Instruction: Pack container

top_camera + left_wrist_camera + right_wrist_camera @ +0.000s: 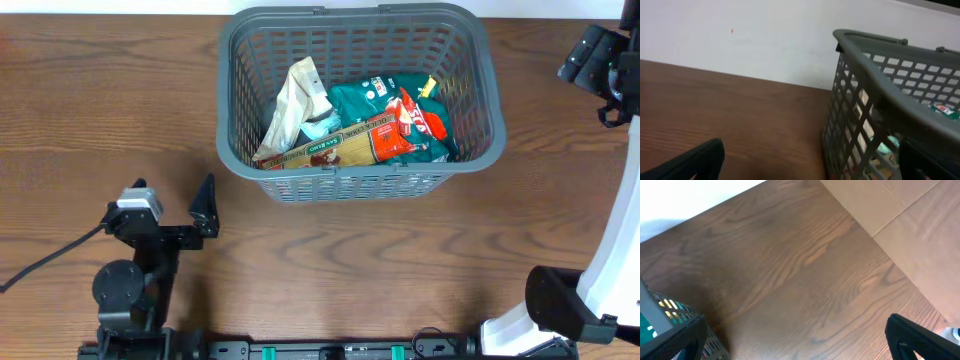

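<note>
Grey container half-hiding packets, left gripper spread, right gripper spread, both cropped

We see the dark grey lattice-sided container standing upright at the tabletop's far middle, holding several food packets.

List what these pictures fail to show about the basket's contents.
- Overhead: the container floor, covered by the packets.
- Overhead: packet print, too small to read.
- Left wrist: most contents, screened by the container's lattice wall.
- Right wrist: only a container corner shows; the frame edge cuts the rest.
</note>
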You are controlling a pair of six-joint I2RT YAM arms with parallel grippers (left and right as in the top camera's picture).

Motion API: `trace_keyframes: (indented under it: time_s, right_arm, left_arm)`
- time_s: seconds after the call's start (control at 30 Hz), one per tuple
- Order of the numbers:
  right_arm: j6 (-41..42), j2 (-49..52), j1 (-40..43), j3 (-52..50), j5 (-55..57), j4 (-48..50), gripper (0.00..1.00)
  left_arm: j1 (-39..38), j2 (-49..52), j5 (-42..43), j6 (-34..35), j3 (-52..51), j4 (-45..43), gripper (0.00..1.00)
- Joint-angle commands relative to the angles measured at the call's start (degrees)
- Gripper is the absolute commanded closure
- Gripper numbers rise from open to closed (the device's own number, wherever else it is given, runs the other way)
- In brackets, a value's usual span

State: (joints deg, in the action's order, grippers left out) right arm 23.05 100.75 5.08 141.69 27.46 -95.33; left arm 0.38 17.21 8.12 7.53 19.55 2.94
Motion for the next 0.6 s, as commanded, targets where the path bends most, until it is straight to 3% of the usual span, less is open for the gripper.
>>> trace_keyframes:
  time_s: [0.0,0.57]
  right_arm:
    - [0.7,-0.35,0.2,0.5,0.59,-0.11,0.01]
    - [0.7,-0.35,0.2,0.5,0.59,-0.11,0.01]
  left_arm:
    - [0.35,-1.97,-0.68,0.31,-1.46,-0.5,0.01]
    - [0.35,-8.48,-0.68,0.76,-8.11,-0.48,0.01]
